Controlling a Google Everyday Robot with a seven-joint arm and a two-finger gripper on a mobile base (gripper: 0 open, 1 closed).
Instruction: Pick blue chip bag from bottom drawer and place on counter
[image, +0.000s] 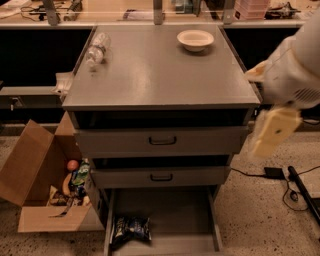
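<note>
Cream tool (274, 131) beside counter (160, 75), blue chip bag (130, 229) in bottom drawer (172, 210)

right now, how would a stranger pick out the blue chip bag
Start at the grey drawer cabinet; its bottom drawer stands open by the floor. The blue chip bag lies at that drawer's front left, well below the gripper hanging off the cabinet's right side. It is the drawer's only item, dark blue and crinkly, unlike the green packet in the cardboard box alongside.
</note>
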